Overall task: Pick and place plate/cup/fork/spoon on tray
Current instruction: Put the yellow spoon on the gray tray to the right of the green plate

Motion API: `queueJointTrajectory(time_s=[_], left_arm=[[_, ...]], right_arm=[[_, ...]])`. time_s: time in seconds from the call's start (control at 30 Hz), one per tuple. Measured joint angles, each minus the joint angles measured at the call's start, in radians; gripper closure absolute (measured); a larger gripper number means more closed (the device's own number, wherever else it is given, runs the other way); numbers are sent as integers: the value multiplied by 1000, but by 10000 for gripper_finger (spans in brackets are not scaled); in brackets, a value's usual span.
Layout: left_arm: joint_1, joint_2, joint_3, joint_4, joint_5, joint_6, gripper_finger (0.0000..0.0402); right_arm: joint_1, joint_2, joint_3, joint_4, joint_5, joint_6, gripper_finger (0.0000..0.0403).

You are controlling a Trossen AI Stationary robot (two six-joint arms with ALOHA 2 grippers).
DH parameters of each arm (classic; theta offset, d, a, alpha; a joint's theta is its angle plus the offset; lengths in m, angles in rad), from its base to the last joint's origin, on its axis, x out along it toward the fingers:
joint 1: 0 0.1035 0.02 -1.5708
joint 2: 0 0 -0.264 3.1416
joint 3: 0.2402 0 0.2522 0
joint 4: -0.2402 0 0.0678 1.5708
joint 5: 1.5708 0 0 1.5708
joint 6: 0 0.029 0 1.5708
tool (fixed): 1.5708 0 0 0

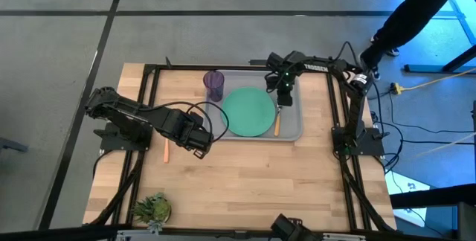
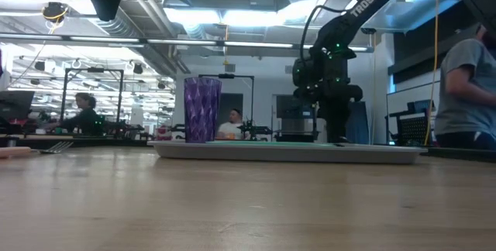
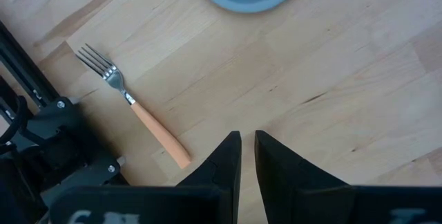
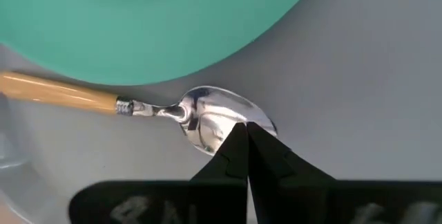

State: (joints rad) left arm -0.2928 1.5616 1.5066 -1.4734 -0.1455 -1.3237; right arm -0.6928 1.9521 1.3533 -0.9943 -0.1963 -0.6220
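Observation:
The grey tray [image 1: 294,131] lies at the table's far middle. On it the purple cup [image 1: 213,85] stands upright at the far left corner, and the mint-green plate [image 1: 248,111] lies flat in the middle. The spoon [image 4: 207,120] lies flat on the tray to the right of the plate, handle [image 1: 277,126] toward the near edge. My right gripper [image 4: 245,135] is shut, low over the spoon's bowl. The fork [image 3: 135,106] lies flat on the table left of the tray. My left gripper [image 3: 247,140] hovers near it, shut to a narrow slit and empty. My right gripper points down from above with its shut fingertips [image 4: 235,148] at the rim of the spoon's bowl [image 4: 214,117]. The fingers hide the meeting place, so I cannot tell whether they touch it. The spoon lies flat on the tray.
A small green plant-like item [image 1: 152,208] lies at the table's near left corner. Black frame rails [image 1: 149,92] run along the table's left and right sides. A person [image 1: 416,10] stands beyond the far right corner. Bare wood lies in front of the tray.

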Motion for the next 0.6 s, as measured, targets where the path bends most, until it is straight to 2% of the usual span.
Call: queueJointTrajectory(time_s=[0.3,0.6], left_arm=[[0,0,0,0,0,0,365],[0,0,0,0,0,0,365]], right_arm=[[-5,52,0,10,-8,0,403],[-10,52,0,52,47,0,403]])
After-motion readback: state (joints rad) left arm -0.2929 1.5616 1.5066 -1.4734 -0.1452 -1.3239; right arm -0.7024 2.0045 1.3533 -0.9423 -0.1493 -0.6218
